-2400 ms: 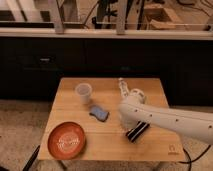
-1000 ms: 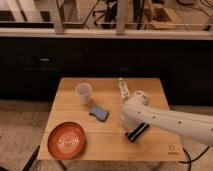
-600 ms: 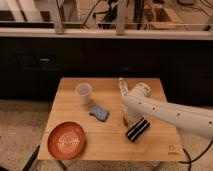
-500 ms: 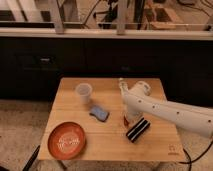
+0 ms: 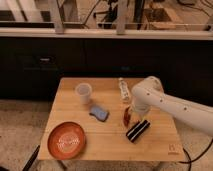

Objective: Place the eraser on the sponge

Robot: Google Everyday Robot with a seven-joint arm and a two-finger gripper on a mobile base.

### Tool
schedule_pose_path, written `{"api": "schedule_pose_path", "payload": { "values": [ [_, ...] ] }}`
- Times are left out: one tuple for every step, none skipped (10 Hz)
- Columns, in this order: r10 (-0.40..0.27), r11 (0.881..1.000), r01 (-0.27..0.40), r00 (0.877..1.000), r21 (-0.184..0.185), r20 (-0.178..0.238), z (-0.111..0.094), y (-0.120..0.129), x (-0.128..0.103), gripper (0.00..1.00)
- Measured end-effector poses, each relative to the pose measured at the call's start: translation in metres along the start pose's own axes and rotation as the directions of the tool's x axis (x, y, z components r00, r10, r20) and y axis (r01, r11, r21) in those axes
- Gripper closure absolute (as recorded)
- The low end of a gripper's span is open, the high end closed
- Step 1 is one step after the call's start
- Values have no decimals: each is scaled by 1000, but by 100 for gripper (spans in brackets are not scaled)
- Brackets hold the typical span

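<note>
The eraser (image 5: 137, 130) is a black block with a white stripe, lying flat on the wooden table (image 5: 107, 145) right of centre. The sponge (image 5: 99, 113) is blue and lies near the table's middle, left of the eraser and apart from it. My gripper (image 5: 128, 116) hangs from the white arm (image 5: 165, 102) that reaches in from the right. It points down just above and left of the eraser's upper end, behind the eraser. Nothing shows in its grasp.
A translucent cup (image 5: 83, 93) stands behind the sponge. An orange plate (image 5: 66, 140) sits at the front left corner. A small white bottle (image 5: 123, 90) lies at the back, close to the arm's wrist. A dark cabinet runs behind the table.
The arm has swung back and opened its gripper, and the eraser lies fully visible. The eraser, sponge, cup and plate have stayed in place.
</note>
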State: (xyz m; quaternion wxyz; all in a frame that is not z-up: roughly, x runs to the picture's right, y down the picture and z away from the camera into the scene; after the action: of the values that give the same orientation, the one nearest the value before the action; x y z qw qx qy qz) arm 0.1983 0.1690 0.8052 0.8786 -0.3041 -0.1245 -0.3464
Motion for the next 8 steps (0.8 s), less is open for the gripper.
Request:
{"api": "schedule_pose_path", "payload": {
  "values": [
    [20,1000,-20,1000,-7,7,0,9,7,20],
    [27,1000,-27,1000,-6,12,0,12,11,20],
    [39,999,-39,999,-2,21,2,19,18,20],
    [43,999,-43,999,1,33,8,30,22,20],
    [42,999,-42,998,10,40,14,34,23,20],
    [33,999,-34,998,23,46,21,35,21,20],
    [33,999,-35,998,30,50,26,37,21,20],
    [36,999,-37,998,33,50,29,40,22,20]
  ]
}}
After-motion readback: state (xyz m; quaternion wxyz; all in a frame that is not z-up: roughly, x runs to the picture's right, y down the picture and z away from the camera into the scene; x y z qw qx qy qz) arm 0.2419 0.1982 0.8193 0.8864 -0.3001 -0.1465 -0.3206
